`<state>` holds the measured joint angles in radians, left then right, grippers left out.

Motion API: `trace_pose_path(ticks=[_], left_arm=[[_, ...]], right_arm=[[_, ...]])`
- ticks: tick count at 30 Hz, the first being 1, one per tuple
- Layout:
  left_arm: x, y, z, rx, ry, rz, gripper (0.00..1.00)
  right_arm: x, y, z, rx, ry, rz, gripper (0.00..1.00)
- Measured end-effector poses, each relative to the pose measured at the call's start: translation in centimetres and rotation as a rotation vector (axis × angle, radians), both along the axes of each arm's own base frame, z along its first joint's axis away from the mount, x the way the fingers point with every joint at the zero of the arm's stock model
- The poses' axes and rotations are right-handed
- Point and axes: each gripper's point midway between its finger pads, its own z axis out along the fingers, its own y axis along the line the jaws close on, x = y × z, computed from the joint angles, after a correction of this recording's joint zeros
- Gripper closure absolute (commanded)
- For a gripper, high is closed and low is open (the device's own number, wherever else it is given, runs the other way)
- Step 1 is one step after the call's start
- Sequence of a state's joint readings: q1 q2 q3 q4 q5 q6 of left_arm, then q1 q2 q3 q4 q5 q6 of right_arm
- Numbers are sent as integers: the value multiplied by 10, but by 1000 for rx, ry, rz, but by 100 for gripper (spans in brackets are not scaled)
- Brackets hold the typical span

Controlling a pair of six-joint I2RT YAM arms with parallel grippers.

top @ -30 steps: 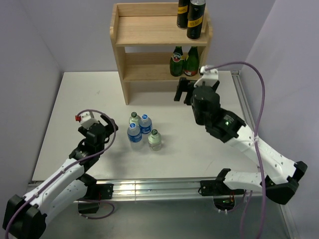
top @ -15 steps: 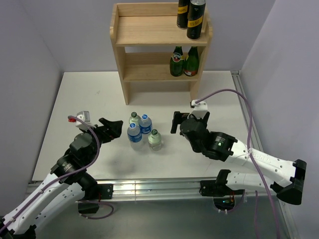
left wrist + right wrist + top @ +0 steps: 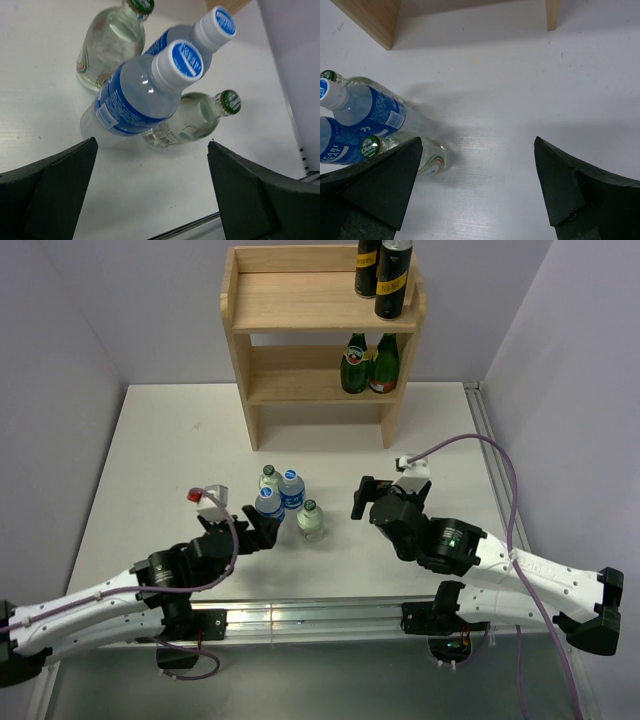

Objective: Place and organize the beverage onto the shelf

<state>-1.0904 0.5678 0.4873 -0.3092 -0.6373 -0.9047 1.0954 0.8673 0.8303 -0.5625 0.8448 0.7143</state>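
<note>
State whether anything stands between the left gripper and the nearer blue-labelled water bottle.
Nothing visible does. The open left gripper faces that water bottle directly, only bare table between them.

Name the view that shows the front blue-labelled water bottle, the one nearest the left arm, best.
Left wrist: the front water bottle fills the centre, cap and label clear. Top external shows the bottle small, from above. Right wrist catches only a slice of it at the picture's left edge.
</note>
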Motion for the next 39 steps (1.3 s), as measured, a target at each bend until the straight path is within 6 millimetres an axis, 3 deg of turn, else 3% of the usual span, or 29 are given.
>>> trace_pose_path(ticks=[5, 12, 15, 25, 33, 38, 39], left_arm=[[-6, -13, -41, 138, 47, 60, 1], [10, -6, -104, 329, 1, 188, 0], [15, -6, -118, 378, -36, 202, 1], [52, -31, -120, 406, -132, 178, 1], [76, -32, -127, 417, -156, 167, 5], [84, -32, -130, 420, -170, 168, 25], [85, -32, -130, 423, -172, 169, 36]], right_arm=[[-4, -7, -8, 0, 7, -7, 0], [-10, -17, -13, 17, 9, -10, 0], [-12, -20, -14, 29, 5, -10, 0], [-16, -22, -35, 10, 33, 7, 0], [-18, -23, -46, -11, 45, 9, 0], [-18, -24, -49, -8, 44, 9, 0], [-18, -24, -51, -8, 45, 11, 0]])
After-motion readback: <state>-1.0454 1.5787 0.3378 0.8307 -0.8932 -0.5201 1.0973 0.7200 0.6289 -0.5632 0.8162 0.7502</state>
